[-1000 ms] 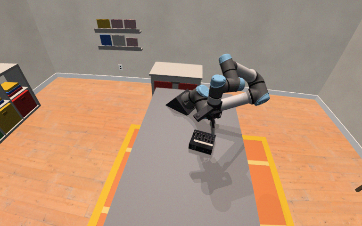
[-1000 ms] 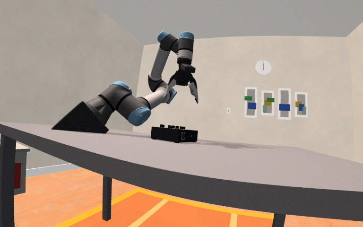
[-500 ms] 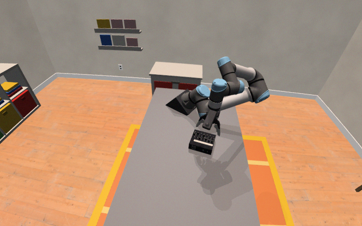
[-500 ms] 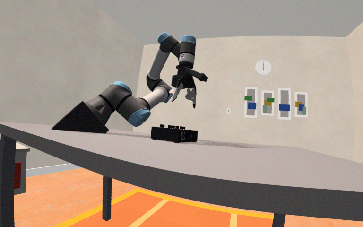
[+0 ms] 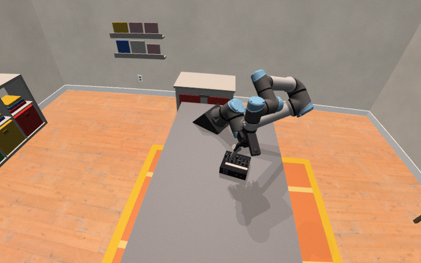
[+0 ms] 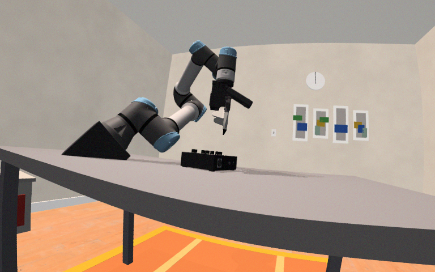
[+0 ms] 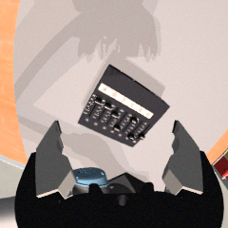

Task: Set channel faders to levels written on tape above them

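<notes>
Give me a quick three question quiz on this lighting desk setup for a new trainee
1. True or false: the tool is touching the lighting desk.
2. What runs across the desk's top beside the faders: A) a strip of pale tape, B) a red cable, C) a row of screens?
3. Fill in: the tool's fingers are ____ and hold nothing.

Key
1. False; it hangs above the desk with clear air between.
2. A; the tape shows in the wrist view.
3. Open.

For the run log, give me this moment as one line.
claw: open, empty | position: above desk, no contact | faders: untouched | desk on table
</notes>
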`<state>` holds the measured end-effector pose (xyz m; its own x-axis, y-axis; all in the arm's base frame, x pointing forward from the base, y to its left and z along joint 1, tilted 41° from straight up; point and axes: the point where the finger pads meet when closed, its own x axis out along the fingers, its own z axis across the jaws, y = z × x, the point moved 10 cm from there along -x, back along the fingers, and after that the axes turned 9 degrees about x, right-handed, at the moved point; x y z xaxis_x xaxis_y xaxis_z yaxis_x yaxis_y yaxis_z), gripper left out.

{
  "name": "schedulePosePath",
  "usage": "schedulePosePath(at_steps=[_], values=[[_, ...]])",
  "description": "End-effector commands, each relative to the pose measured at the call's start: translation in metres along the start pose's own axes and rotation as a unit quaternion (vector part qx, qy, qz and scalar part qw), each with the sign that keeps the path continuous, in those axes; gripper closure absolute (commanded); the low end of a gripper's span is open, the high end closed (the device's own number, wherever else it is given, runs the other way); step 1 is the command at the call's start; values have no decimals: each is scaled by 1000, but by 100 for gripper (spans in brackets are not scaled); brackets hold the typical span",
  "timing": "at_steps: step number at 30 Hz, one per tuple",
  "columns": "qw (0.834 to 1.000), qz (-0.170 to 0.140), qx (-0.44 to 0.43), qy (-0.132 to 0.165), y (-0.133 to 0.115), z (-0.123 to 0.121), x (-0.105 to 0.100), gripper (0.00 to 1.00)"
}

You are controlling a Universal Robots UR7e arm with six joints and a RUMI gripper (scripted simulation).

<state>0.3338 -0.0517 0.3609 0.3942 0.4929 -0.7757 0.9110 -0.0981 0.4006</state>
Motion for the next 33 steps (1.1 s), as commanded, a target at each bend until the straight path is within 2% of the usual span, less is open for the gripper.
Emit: schedulePosePath(at_steps=[1,7,16,18,26,33], values=[[997,5,-71,7,1,-2,4,0],[979,7,-203,7,3,-9,11,0],[935,9,-355,7,3,-17,21,0],[935,9,-355,7,3,-17,21,0],[898,11,-439,7,3,-22,26,0],[879,12,-476,7,2,-23,28,0]])
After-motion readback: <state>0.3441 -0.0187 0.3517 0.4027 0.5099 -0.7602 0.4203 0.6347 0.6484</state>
